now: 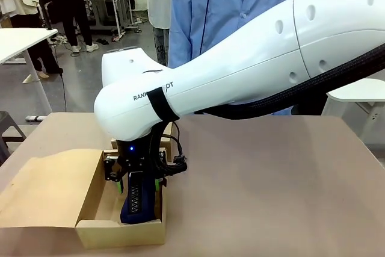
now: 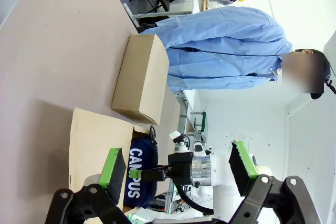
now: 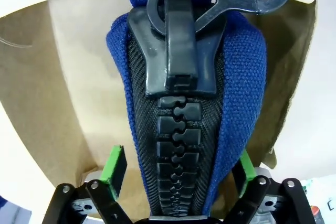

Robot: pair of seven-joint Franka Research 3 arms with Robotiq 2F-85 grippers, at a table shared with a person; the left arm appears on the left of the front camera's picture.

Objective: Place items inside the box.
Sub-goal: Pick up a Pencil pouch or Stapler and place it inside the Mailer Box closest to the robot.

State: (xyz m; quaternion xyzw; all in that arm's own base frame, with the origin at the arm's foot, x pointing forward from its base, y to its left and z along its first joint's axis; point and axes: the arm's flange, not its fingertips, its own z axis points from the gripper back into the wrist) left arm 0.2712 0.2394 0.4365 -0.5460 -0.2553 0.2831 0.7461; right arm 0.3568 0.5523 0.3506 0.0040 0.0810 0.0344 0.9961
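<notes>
Right gripper hangs low over the box, jaws spread wide, green pads either side of the pencil case and clasping nothing: that reads as a let-go. The navy case lies inside the box, zip upward. So this is the drop-off step. The next move, as I judge it, calls for a straight lift clear of the box walls without snagging the zip slider.

Left gripper hovers back from the box, spread and empty. The flap lid lies out flat on the box's left. A second cardboard box sits just beyond the box, and a person in a blue coat stands past that.
</notes>
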